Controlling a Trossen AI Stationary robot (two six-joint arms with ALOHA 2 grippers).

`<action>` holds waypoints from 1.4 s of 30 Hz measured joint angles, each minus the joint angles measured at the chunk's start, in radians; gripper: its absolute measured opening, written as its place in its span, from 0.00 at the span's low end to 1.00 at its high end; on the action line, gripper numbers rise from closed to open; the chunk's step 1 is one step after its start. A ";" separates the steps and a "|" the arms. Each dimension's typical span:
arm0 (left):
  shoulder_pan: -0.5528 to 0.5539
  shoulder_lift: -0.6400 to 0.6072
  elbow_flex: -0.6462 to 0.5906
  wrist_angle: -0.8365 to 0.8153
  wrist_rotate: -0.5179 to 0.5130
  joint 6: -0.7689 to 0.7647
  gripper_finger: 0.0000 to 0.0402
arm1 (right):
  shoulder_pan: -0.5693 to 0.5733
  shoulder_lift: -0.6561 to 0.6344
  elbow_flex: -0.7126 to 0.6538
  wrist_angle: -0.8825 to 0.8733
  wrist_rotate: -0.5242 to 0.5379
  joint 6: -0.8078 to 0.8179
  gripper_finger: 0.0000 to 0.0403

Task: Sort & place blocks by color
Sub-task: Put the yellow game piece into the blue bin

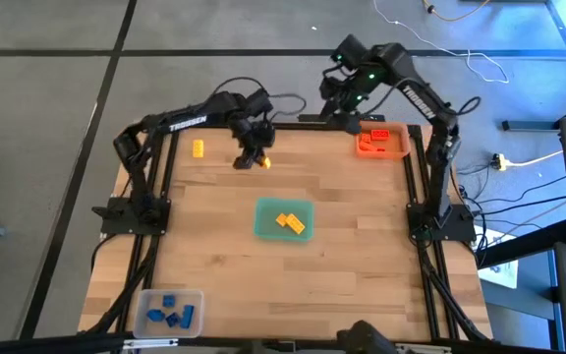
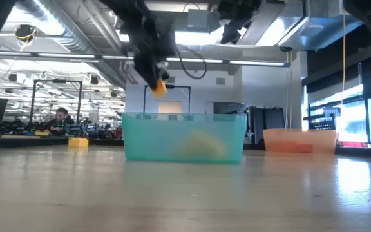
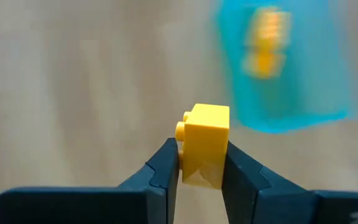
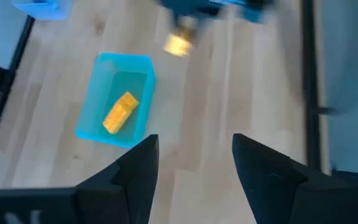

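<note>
White letters reading "TROSSEN" stand on the left arm [image 1: 180, 124], on its long dark link at the far left of the table. The right arm [image 1: 413, 96] carries similar white lettering, which also reads "TROSSEN".

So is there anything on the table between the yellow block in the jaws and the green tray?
No. In the high view, only bare wood lies between the held yellow block and the green tray.
</note>
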 joint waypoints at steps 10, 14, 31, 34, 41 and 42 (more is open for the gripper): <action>-0.310 -0.024 -0.007 -0.013 0.005 -0.225 0.20 | -0.066 -0.019 0.000 0.002 -0.005 -0.068 0.51; -0.394 -0.010 -0.051 0.067 -0.083 -0.295 0.20 | -0.066 -0.020 0.000 0.002 -0.040 -0.075 0.51; -0.487 0.044 -0.257 0.280 -0.254 -0.554 0.25 | -0.004 -0.021 0.000 0.002 -0.103 -0.042 0.51; -0.496 0.042 -0.257 0.285 -0.286 -0.552 0.35 | 0.005 -0.021 0.000 0.001 -0.103 -0.042 0.51; -0.500 0.042 -0.257 0.284 -0.294 -0.559 0.40 | 0.007 -0.021 0.000 0.001 -0.102 -0.041 0.51; -0.500 0.042 -0.257 0.284 -0.293 -0.568 0.41 | 0.007 -0.021 0.000 0.001 -0.102 -0.041 0.51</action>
